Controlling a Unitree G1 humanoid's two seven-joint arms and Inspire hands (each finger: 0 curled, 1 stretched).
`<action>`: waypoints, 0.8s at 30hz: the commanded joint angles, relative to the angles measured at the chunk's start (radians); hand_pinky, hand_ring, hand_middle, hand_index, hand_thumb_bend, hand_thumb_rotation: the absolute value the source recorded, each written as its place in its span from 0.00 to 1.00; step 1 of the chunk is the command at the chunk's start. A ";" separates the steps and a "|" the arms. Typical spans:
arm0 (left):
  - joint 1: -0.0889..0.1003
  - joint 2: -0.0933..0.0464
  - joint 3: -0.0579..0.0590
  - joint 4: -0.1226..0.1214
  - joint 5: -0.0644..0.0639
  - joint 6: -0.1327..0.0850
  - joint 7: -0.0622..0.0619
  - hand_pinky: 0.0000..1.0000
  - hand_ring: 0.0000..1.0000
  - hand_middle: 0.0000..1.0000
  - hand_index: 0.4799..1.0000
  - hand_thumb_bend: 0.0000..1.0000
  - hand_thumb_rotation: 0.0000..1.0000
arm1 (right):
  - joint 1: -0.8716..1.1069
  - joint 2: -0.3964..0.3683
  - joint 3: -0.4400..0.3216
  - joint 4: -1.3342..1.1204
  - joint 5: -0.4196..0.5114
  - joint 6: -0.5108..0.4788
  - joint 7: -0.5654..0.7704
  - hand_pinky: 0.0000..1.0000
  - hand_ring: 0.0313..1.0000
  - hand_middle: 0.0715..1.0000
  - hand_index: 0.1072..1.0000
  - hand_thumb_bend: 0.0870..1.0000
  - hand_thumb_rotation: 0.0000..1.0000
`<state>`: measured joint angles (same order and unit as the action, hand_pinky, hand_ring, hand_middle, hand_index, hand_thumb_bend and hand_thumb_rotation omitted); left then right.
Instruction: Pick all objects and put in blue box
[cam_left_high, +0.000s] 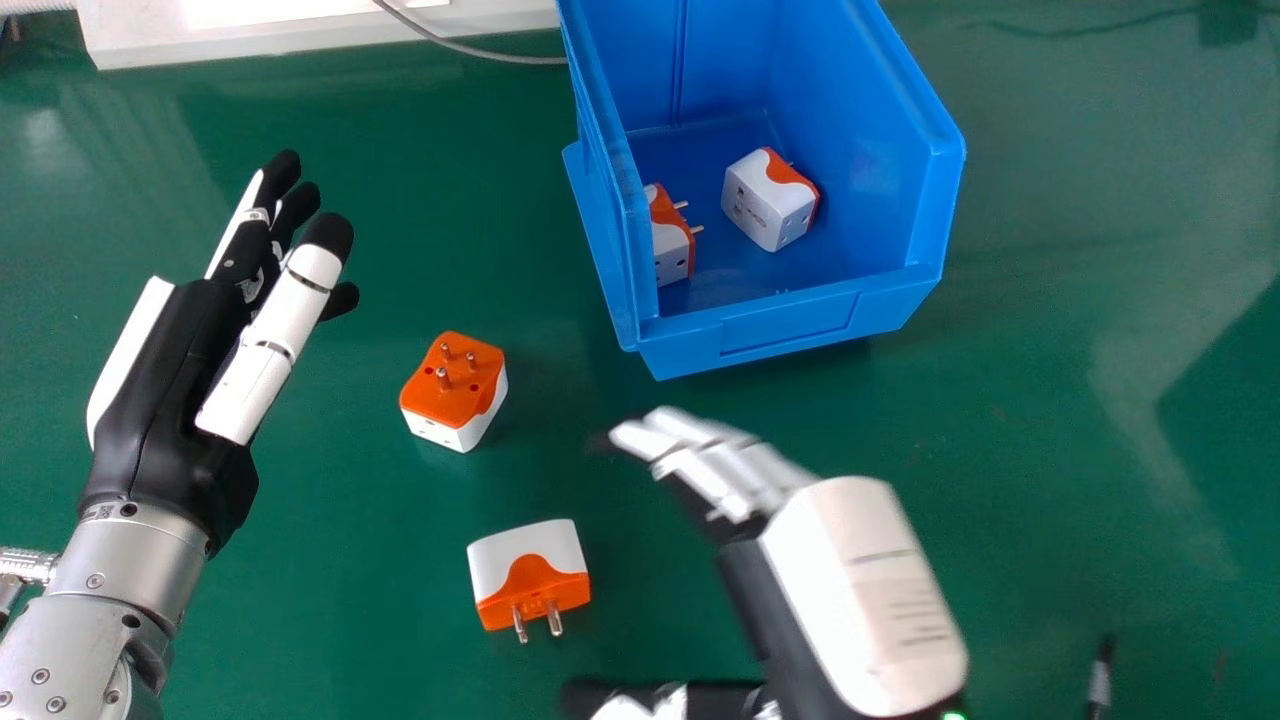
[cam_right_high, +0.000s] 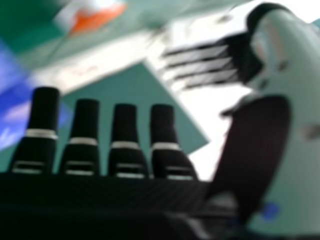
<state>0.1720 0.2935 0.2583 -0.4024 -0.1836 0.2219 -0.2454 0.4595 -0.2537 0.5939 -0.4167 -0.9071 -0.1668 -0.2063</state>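
Note:
My right hand (cam_left_high: 850, 580) is at the lower centre-right of the head view, open, to the right of an orange and white adapter (cam_left_high: 528, 570) whose pins point toward the near side. In the right hand view the same hand (cam_right_high: 125, 142) has its fingers extended. Another adapter (cam_left_high: 455, 388) lies farther up with its pins upward, left of the blue box (cam_left_high: 790, 325). Inside the box are two more adapters, one (cam_left_high: 768, 200) near the middle and one (cam_left_high: 672, 240) by the left wall. My left hand (cam_left_high: 180, 380) is open at the left, above the green table.
A white panel (cam_left_high: 300, 40) with a grey cable (cam_left_high: 470, 52) lies along the far left edge of the green table (cam_left_high: 1080, 400). A dark cable or pen-like item (cam_left_high: 1100, 680) is at the near right.

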 joint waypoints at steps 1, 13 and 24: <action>-0.011 0.003 0.000 -0.011 0.004 -0.015 0.005 0.88 0.95 0.99 0.97 0.51 0.78 | -0.026 0.007 0.021 0.008 0.028 -0.034 0.031 0.63 0.77 0.80 0.74 0.47 0.21; -0.024 0.005 -0.003 0.000 0.008 -0.012 0.008 0.88 0.95 0.99 0.97 0.53 0.78 | -0.170 0.045 0.003 0.064 0.069 0.034 0.214 0.62 0.76 0.79 0.73 0.48 0.19; -0.019 0.009 0.003 0.002 0.005 -0.016 0.002 0.88 0.95 0.99 0.98 0.51 0.78 | -0.280 0.047 -0.022 0.129 0.114 0.013 0.227 0.62 0.76 0.80 0.74 0.51 0.15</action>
<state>0.1583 0.2936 0.2557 -0.3935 -0.1772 0.2223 -0.2403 0.2002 -0.2077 0.5814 -0.2800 -0.8127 -0.1261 0.0283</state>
